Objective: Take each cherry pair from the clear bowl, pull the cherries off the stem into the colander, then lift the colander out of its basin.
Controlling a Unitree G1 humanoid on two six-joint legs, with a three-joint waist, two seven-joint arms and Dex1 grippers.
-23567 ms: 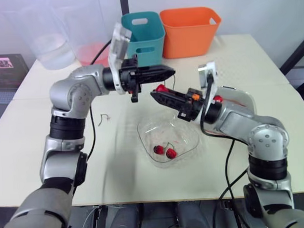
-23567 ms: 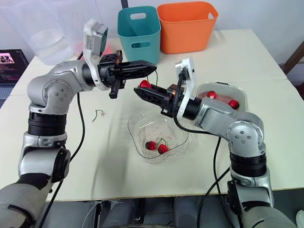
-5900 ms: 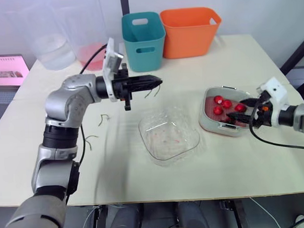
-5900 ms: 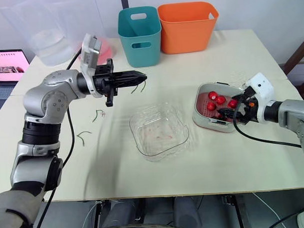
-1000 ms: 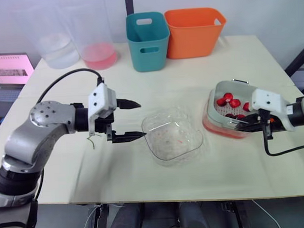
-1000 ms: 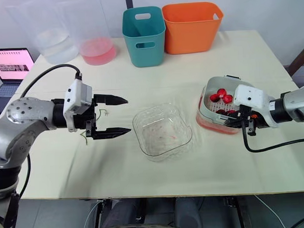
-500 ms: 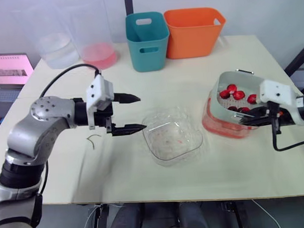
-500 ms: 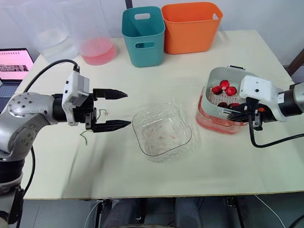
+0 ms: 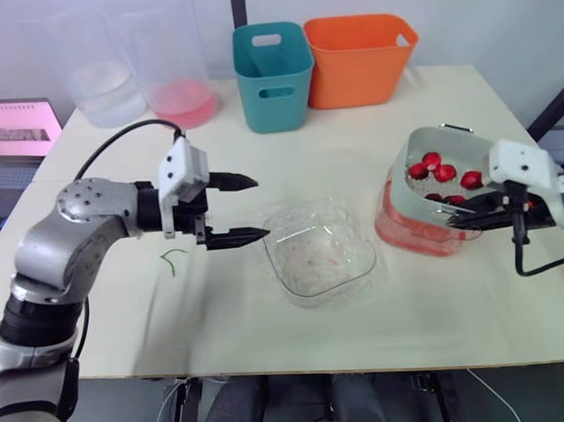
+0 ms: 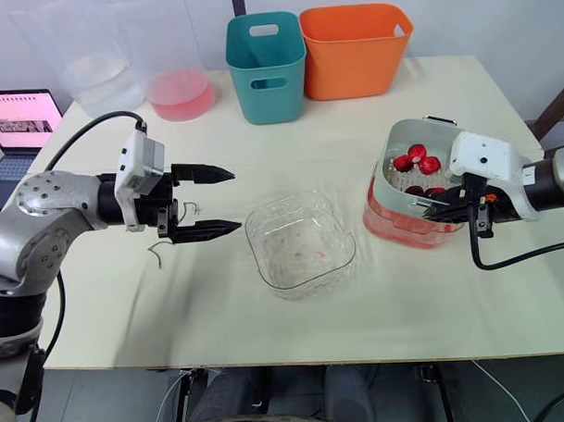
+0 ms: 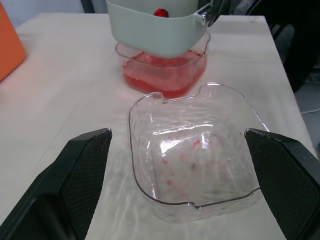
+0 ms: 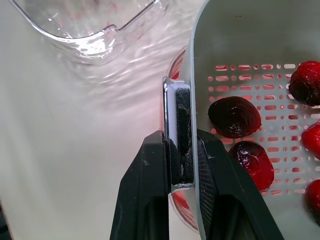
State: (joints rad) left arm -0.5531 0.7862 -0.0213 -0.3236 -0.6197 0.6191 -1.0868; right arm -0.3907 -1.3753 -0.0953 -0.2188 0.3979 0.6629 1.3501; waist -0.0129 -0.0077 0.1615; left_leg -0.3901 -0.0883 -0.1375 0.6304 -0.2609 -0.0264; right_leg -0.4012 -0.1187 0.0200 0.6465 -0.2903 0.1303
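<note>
Lifting the colander (image 9: 413, 195) on a one-sided grip: my right hand (image 12: 176, 150) is clamped on its rim handle, and it hangs tilted, partly up out of the basin (image 9: 403, 234) of pink water, cherries (image 9: 445, 174) loose inside. I'd raise it straight up and level it slowly, since that pinch lets it swing and the tilt could roll fruit over the low edge, then hold above the basin for drips. Left hand (image 9: 260, 209) is spread wide and empty, well to the basin's left beyond the clear bowl (image 9: 318, 254), which looks emptied.
</note>
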